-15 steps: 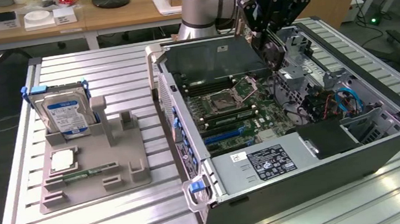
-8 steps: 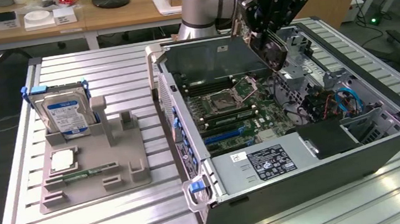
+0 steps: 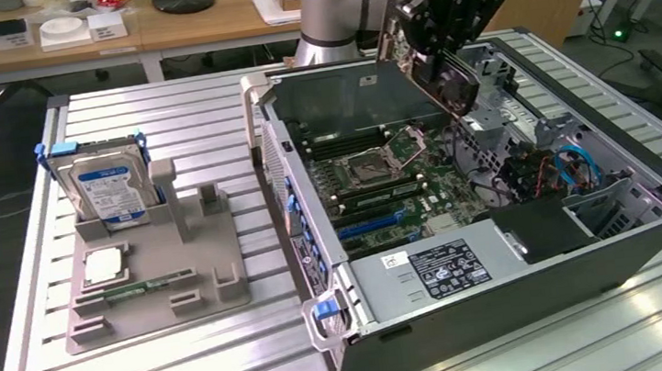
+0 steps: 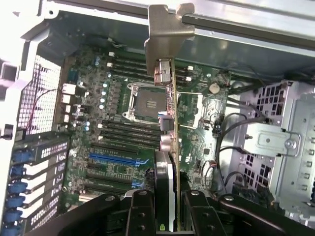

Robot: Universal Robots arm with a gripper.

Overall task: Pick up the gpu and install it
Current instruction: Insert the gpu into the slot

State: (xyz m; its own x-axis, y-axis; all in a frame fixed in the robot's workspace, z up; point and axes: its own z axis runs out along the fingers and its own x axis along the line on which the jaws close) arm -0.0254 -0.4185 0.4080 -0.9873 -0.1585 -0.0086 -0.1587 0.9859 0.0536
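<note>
Claw [image 3: 439,61] grips the gpu [image 3: 452,90], card held on edge in the air above the motherboard [image 3: 387,189] of the open computer case [image 3: 505,315], silver bracket [image 4: 167,29] at its far end; hard drive [image 3: 110,195] upright in grey holder [image 3: 180,266] on desk [image 3: 202,365].

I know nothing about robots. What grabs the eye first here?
The arm's gripper holds the gpu on edge over the open computer case, above its green motherboard. On the exterior view's left, a hard drive stands upright in a grey holder.
</note>
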